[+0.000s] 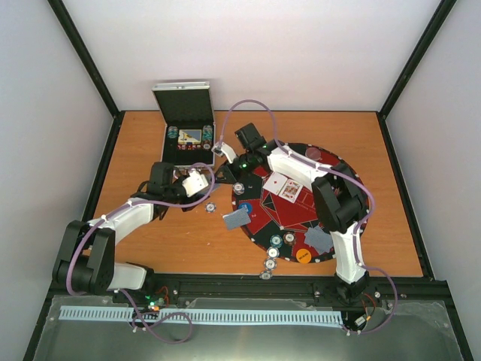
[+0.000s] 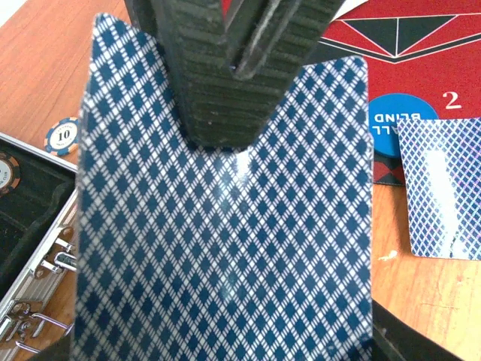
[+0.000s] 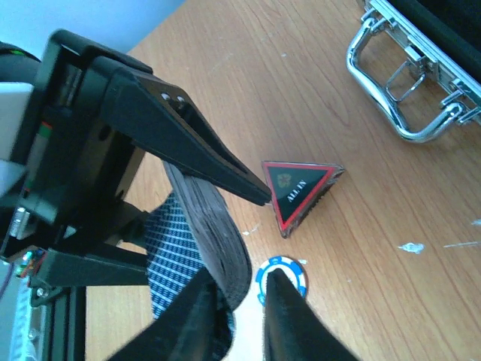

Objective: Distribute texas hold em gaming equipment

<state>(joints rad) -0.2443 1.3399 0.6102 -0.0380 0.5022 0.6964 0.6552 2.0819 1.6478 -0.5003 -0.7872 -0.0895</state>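
Note:
My left gripper (image 1: 188, 183) is shut on a playing card (image 1: 198, 180), face down, held above the table in front of the case. In the left wrist view the card's blue diamond back (image 2: 225, 256) fills the frame under my ribbed finger pad (image 2: 225, 90). My right gripper (image 1: 225, 159) is nearly shut, and its fingers (image 3: 289, 323) straddle the tip of the left gripper and the card (image 3: 173, 248). A blue-white chip (image 3: 284, 272) and a triangular ALL IN marker (image 3: 301, 189) lie on the table just beyond.
An open metal case (image 1: 188, 135) with chips stands at the back. A round black-red mat (image 1: 331, 188) holds face-up cards (image 1: 284, 186), face-down cards (image 1: 236, 219) (image 1: 318, 240), a blue disc (image 1: 245, 208), an orange disc (image 1: 303, 256) and several chips (image 1: 270, 263). Loose chips (image 1: 211, 205) lie on the wood.

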